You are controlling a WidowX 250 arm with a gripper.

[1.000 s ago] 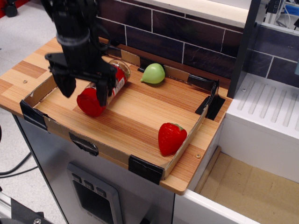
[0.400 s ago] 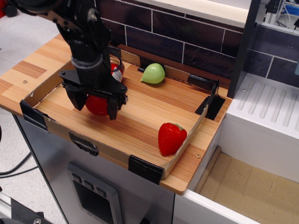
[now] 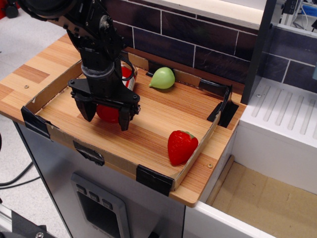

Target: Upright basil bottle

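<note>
**Gripper astride the lying basil bottle**

I see my gripper (image 3: 105, 115) low over the shallow cardboard tray (image 3: 148, 176) on the wooden desk (image 3: 29, 74). Its two black fingers (image 3: 124, 115) are spread wide, one on each side of the red cap of the basil bottle (image 3: 110, 112). The bottle lies on its side directly under the gripper, cap toward me, body running back behind the wrist, so most of it is hidden. I cannot tell if the fingers touch the cap. To the right of the gripper and nearer to the tray's front edge stands a red toy strawberry (image 3: 181, 147). Behind the gripper, to the right, a green toy pear (image 3: 162, 78) rests near the tray's back wall.
</note>
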